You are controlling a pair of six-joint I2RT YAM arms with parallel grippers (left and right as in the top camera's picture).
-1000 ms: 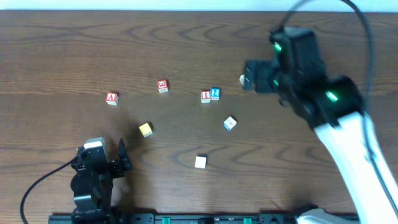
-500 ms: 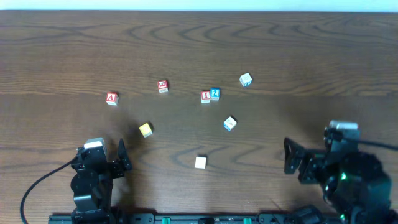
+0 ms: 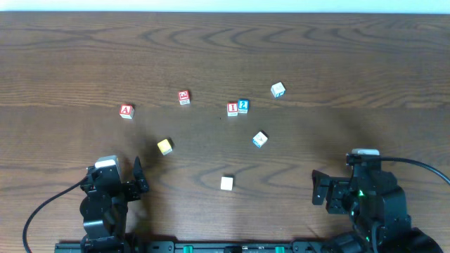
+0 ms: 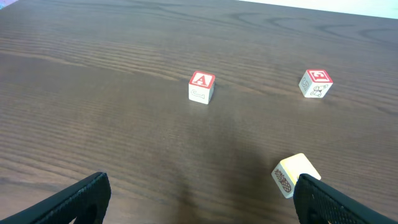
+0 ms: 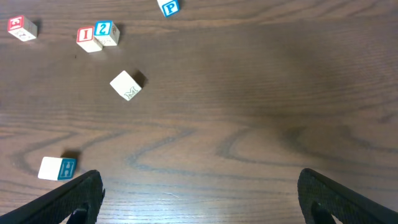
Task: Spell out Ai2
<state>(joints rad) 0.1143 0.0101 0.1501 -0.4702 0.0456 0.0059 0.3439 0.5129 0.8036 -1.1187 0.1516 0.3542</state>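
Note:
The red "A" block [image 3: 126, 110] lies far left on the table and shows in the left wrist view [image 4: 201, 86]. The red "I" block [image 3: 232, 108] touches the blue "2" block [image 3: 243, 106] near the middle; both show in the right wrist view, the "I" block [image 5: 88, 38] and the "2" block [image 5: 107, 33]. My left gripper [image 3: 116, 184] is open and empty at the front left, its jaws in the left wrist view [image 4: 199, 202]. My right gripper [image 3: 318, 190] is open and empty at the front right, its jaws in the right wrist view [image 5: 202, 196].
A red "3" block [image 3: 184, 97], a yellow block [image 3: 164, 146], a white block [image 3: 226, 183], a blue-marked block [image 3: 260, 139] and a "P" block [image 3: 278, 90] lie scattered on the wooden table [image 3: 365, 63].
My right arm has pulled back from the "P" block at the far right to the front right edge. The left arm and all blocks have stayed still.

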